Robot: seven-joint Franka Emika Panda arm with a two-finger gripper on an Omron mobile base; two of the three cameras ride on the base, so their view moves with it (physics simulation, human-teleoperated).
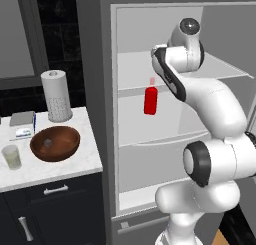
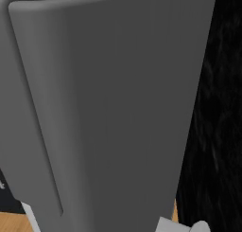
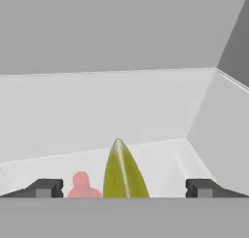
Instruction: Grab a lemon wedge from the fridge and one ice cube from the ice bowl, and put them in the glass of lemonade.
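Note:
The fridge (image 1: 106, 104) stands open, and my arm reaches onto its upper white shelf. In the hand view a yellow-green lemon wedge (image 3: 121, 169) stands on the shelf floor, centred between my gripper's (image 3: 124, 189) wide-open fingertips (image 3: 46, 188), untouched. On the counter to the left, the brown ice bowl (image 1: 62, 148) holds a small pale ice cube (image 1: 48, 143). The glass of lemonade (image 1: 12, 157) stands at the bowl's left, near the counter's front edge.
A red bottle (image 1: 151, 99) stands on the shelf below my hand; its pink top (image 3: 81, 182) shows left of the wedge. A paper towel roll (image 1: 56, 95) and a small box (image 1: 23, 125) sit behind the bowl. The grey fridge door (image 2: 108, 108) fills the right side.

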